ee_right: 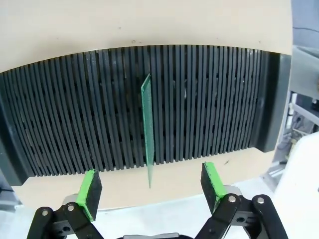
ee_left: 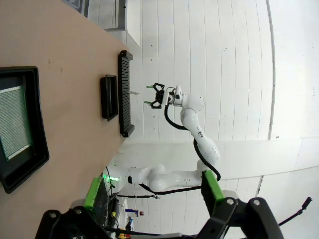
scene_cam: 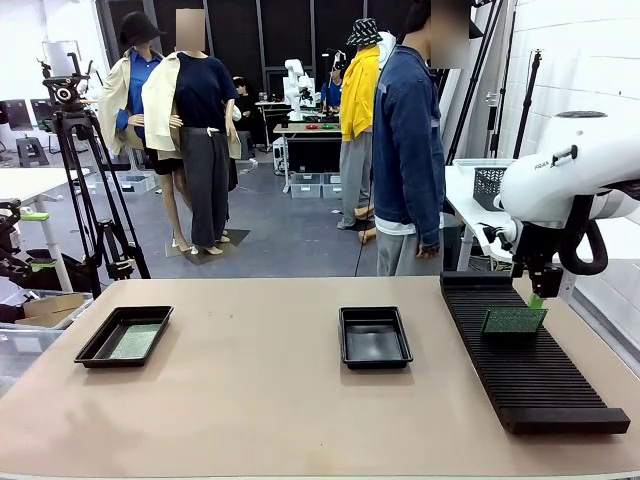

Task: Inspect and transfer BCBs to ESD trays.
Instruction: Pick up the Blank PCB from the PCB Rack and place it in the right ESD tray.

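Note:
One BCB (scene_cam: 514,320) stands upright in a slot of the black ribbed rack (scene_cam: 540,385) on the right. My right gripper (scene_cam: 535,298) hangs open just above its top edge. In the right wrist view the BCB (ee_right: 147,124) is edge-on, in line with the gap between the fingers of my right gripper (ee_right: 151,183), untouched. The left ESD tray (scene_cam: 97,340) holds a second BCB (scene_cam: 135,342) lying flat. Nothing lies in the middle ESD tray (scene_cam: 344,340). My left gripper (ee_left: 152,190) is open and holds nothing, high to the left of the left ESD tray (ee_left: 42,144) and its BCB (ee_left: 10,122).
A mannequin (scene_cam: 408,150) in a blue jacket stands at the table's far side, behind the rack. In the left wrist view the rack (ee_left: 124,94) and middle tray (ee_left: 108,97) lie farther along the table. A camera tripod (scene_cam: 85,180) stands off the table's left.

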{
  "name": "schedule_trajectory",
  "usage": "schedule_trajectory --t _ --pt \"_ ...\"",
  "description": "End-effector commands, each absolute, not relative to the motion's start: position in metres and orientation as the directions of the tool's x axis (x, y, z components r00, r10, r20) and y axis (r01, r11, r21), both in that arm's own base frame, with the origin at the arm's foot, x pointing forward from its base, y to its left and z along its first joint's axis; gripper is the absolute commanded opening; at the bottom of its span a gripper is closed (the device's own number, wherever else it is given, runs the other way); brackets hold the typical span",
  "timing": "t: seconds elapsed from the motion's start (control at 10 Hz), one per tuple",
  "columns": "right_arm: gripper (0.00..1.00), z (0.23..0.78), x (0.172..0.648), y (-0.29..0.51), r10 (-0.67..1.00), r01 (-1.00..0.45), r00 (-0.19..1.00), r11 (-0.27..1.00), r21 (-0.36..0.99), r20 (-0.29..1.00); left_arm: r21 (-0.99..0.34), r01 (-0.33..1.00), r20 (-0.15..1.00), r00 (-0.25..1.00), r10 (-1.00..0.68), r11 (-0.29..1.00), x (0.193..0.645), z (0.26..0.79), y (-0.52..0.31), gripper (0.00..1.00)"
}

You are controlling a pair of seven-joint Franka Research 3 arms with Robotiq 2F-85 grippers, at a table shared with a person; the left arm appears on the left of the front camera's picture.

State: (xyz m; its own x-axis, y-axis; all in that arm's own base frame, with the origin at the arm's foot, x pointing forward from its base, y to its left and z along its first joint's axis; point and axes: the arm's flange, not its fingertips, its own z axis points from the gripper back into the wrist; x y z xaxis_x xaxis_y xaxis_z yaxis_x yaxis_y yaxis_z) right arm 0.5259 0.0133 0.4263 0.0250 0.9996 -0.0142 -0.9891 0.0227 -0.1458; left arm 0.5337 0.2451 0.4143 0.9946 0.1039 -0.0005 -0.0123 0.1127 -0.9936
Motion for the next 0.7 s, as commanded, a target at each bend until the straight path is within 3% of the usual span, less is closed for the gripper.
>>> schedule_trajectory --t 0.0,0.6 --pt "1.0 0.423 0.535 0.016 0.999 -0.994 0.036 0.036 -0.103 0.003 -0.993 -0.012 0.001 0.994 0.113 0.117 0.532 0.415 0.244 1.0" --pt "1.0 0.387 0.552 0.018 0.999 -0.997 0.032 0.034 -0.071 0.037 -0.993 -0.012 0.001 0.994 0.113 0.117 0.532 0.415 0.244 1.0"
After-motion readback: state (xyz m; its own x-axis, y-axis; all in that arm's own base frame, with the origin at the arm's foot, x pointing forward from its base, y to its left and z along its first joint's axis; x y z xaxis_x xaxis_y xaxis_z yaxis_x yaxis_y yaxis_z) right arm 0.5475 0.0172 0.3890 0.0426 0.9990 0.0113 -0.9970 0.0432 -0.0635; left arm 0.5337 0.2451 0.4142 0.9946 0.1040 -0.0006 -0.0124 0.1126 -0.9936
